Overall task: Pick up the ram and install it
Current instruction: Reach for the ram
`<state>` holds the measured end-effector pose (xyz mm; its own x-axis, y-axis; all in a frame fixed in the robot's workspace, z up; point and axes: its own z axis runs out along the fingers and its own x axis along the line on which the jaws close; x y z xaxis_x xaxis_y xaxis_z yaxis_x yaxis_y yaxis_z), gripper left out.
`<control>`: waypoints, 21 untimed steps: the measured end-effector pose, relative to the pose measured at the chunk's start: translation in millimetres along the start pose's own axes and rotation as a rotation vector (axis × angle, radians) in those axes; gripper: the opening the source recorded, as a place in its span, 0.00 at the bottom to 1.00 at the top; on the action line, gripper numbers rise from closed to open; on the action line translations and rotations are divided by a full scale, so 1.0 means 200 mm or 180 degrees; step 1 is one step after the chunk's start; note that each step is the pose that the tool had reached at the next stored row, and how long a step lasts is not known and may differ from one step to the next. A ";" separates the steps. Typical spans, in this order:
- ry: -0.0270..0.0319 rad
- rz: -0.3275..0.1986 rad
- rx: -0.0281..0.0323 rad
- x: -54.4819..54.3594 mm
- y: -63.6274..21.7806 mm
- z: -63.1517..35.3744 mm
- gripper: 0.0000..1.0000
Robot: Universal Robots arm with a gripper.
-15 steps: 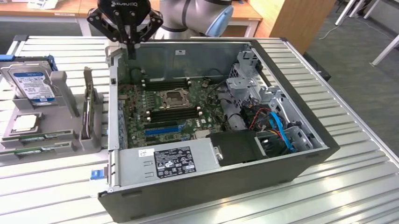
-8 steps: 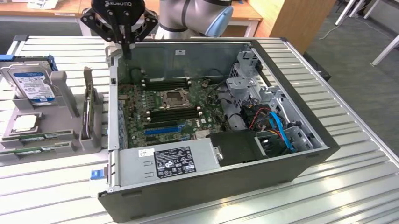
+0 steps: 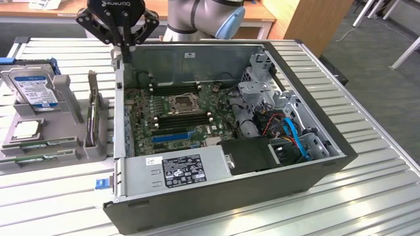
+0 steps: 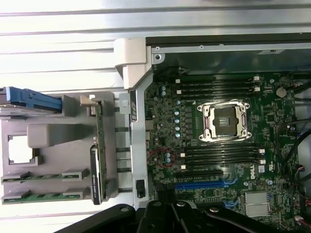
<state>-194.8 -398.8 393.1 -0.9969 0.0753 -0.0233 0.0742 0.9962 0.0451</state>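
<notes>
Two ram sticks, thin green strips (image 3: 41, 144) (image 3: 31, 159), lie flat in slots of a grey holder (image 3: 66, 93) at the exterior view's left, outside the computer case. The wrist view shows them too (image 4: 44, 177) (image 4: 43, 196). My black gripper (image 3: 123, 43) hangs shut and holds nothing, above the case's far left corner, well apart from the ram. Its dark housing (image 4: 165, 221) edges the wrist view. In the open case lies the green motherboard (image 3: 196, 130) with long black memory slots (image 3: 182, 118) (image 4: 221, 153) on either side of the processor socket (image 3: 182, 103).
The grey holder also carries a silver hard drive (image 3: 33, 86) with a blue-and-white label, an upright card (image 3: 93, 115) and a square chip (image 3: 26, 129). A power supply (image 3: 177, 169), a drive cage (image 3: 262, 93) and cables (image 3: 292, 132) crowd the case. All rest on a slatted metal table (image 3: 367, 196).
</notes>
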 end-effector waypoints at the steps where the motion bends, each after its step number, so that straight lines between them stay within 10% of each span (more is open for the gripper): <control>1: 0.0000 0.0000 0.0000 0.01 -0.001 0.000 0.10; 21: 0.0000 0.0000 0.0000 0.20 -0.015 -0.003 0.10</control>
<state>-235.4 -398.9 392.7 -0.9969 0.0753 -0.0232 0.0742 0.9962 0.0451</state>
